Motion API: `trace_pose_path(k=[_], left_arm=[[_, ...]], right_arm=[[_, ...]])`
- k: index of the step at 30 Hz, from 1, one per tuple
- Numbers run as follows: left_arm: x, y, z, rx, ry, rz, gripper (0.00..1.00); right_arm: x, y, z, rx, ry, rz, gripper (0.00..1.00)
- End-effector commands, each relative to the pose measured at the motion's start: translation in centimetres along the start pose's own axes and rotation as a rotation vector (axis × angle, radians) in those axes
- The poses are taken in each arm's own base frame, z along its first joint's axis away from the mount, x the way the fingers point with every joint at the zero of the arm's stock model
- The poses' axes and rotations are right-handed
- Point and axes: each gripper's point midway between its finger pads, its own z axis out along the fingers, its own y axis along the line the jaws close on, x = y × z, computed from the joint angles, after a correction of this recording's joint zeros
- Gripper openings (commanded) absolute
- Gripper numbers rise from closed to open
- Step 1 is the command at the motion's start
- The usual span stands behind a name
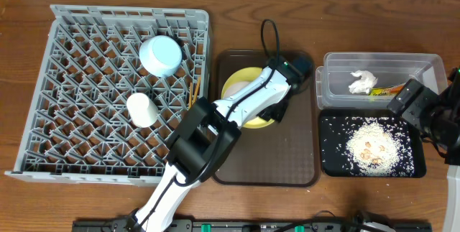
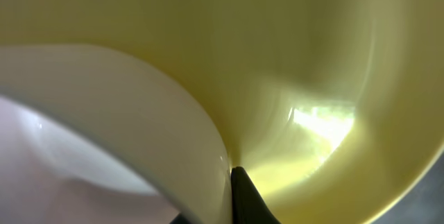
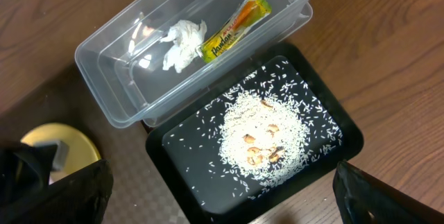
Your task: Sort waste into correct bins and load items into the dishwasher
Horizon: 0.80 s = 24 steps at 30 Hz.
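Yellow plate (image 1: 237, 81) lay at the 12 o'clock end of the brown serving tray (image 1: 273, 160), a whitish bowl's rim pinched over it in the closed left gripper (image 1: 278, 111). At 3 o'clock, the right gripper (image 1: 404, 101) hung wide open and empty above the black tray (image 1: 330, 160) of rice (image 1: 374, 146). The napkin (image 1: 363, 81) and wrapper (image 1: 386, 90) sat in the clear container (image 1: 338, 63). At 9 o'clock, the grey rack (image 1: 72, 117) held the blue bowl (image 1: 161, 54), white cup (image 1: 141, 108) and 2 chopsticks (image 1: 192, 94)

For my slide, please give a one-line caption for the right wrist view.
Crumpled napkin and snack wrapper lie in the clear container; rice scraps cover the black tray beside it.
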Motion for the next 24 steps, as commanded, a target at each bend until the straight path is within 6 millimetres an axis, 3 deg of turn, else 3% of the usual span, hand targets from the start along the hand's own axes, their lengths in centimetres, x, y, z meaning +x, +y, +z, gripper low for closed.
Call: trace_pose_path(k=[1, 7, 17, 20, 24], left_arm=[[3.1, -0.7, -1.4, 0.048, 0.098, 0.019, 0.08], [5.0, -0.9, -1.8, 0.028, 0.166, 0.045, 0.08], [2.5, -1.4, -2.0, 0.057, 0.059, 0.03, 0.08], [1.9, -0.9, -3.2, 0.072, 0.023, 0.011, 0.07], [0.8, 0.9, -7.2, 0.116, -0.082, -0.046, 0.07]], right_arm=[[-0.1, 0.0, -0.2, -0.002, -0.004, -0.013, 0.99], [-0.1, 0.0, -0.2, -0.002, -0.004, -0.013, 0.99], [-0.1, 0.0, -0.2, -0.002, -0.004, -0.013, 0.99], [-0.1, 0.0, -0.2, -0.002, -0.005, -0.013, 0.99], [-0.1, 0.0, -0.2, -0.002, -0.004, -0.013, 0.99]])
